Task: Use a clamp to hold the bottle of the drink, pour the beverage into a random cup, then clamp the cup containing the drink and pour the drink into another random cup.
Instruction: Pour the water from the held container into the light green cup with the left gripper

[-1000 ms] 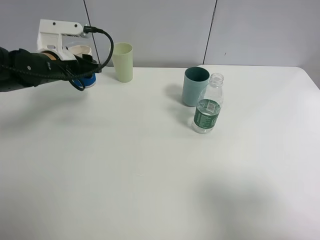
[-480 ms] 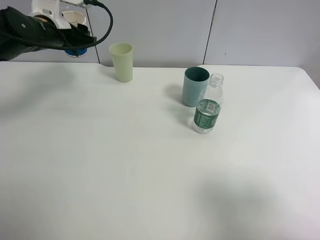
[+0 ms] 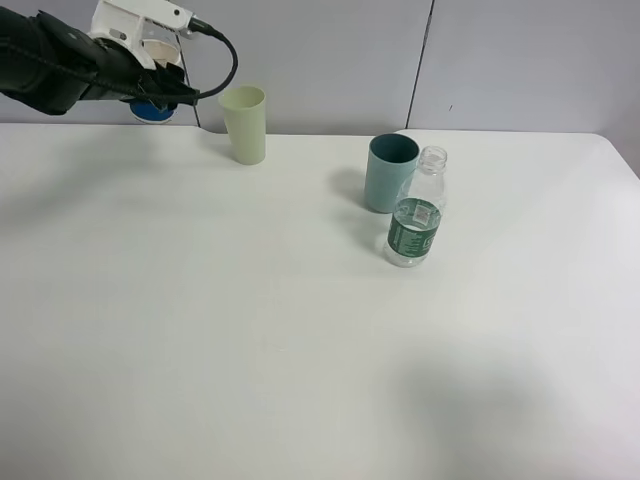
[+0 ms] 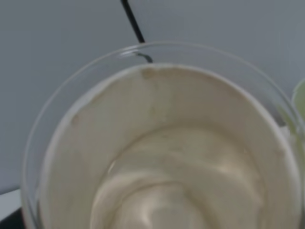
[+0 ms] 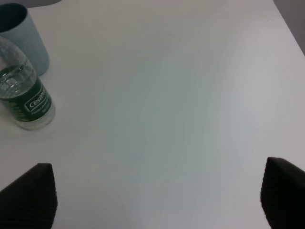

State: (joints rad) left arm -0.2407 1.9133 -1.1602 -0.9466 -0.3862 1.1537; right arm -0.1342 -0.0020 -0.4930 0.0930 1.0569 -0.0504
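Where the left arm sits: upper left of the high frame, raised off the table (image 3: 200, 330) against the grey wall.
Left gripper (image 3: 165, 88): fingers closed around a beige-lined cup (image 4: 171, 157) with a blue base (the fingers themselves are mostly hidden by the dark sleeve).
Beige-lined cup: tilted, its mouth filling the left wrist camera's picture; whether it holds liquid cannot be told.
Right gripper (image 5: 156, 193): fingertips (image 5: 28, 195) wide apart at the lower corners of the right wrist frame, nothing between them, only bare table below.
Bottle (image 3: 415, 225): upright, right of centre in the high frame, clear with a green label, neck uncapped, untouched.
Teal cup (image 3: 390, 172): upright, just behind and left of the bottle (contact cannot be told).
Pale green cup (image 3: 245, 124): upright, upper middle-left, near the table's back edge, well apart from the bottle.
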